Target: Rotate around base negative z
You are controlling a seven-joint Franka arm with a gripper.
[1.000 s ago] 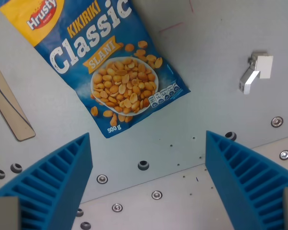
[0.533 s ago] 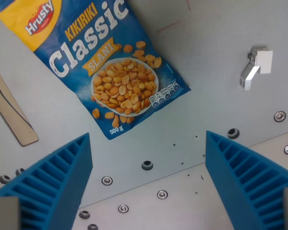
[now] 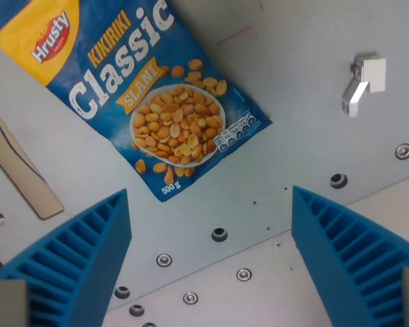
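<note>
A blue and yellow peanut bag printed "Hrusty Kikiriki Classic" lies flat on the grey table in the upper left of the wrist view, tilted. My gripper hovers above the table, below the bag in the picture. Its two blue ribbed fingers stand wide apart at the bottom left and bottom right, with nothing between them. The gripper is open and empty.
A beige flat strip lies at the wrist view's left edge. A small white bracket sits at the upper right. Screws and holes run along a seam in the table plate near the bottom.
The whole scene has turned and shifted a little in the picture: screws slid right, those on the right side also up, the bag turned slightly. This is camera motion. The fingers stay equally wide apart.
</note>
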